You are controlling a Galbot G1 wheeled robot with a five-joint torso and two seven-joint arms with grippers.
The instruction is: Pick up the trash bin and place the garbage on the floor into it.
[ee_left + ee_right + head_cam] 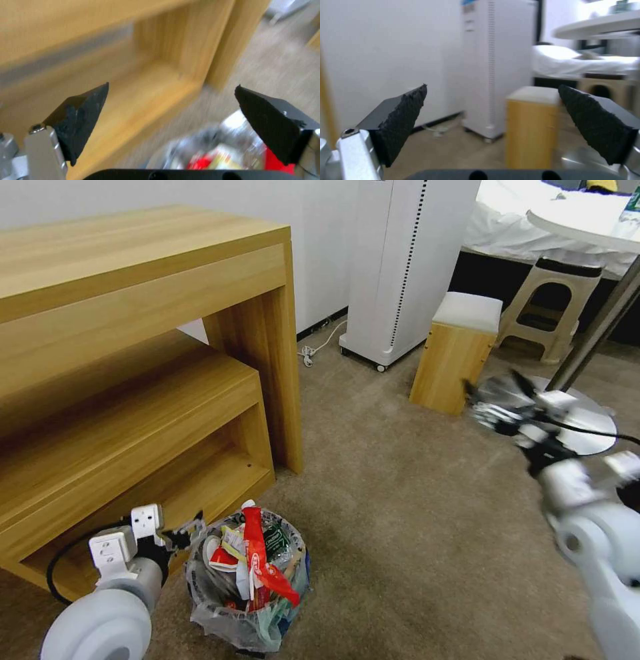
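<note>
Trash bin (248, 580): on floor (413, 527), holding garbage (257, 560) | left tool (170, 117): apart, beside bin | right tool (491, 117): apart, raised, empty

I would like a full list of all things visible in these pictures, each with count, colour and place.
trash bin: one, dark with clear liner, on the carpet beside the wooden shelf.
garbage: several pieces, red, white, green, heaped inside the bin.
floor: beige-brown carpet.
wooden shelf: one, light wood, on the left.
white appliance: one, tall, against the wall.
wooden stool: one, white top, right of the appliance.
plastic stool: one, beige, behind it.
round table: one, white top, metal base.
left gripper: open, next to the bin's rim.
right gripper: open, raised above the carpet.
</note>
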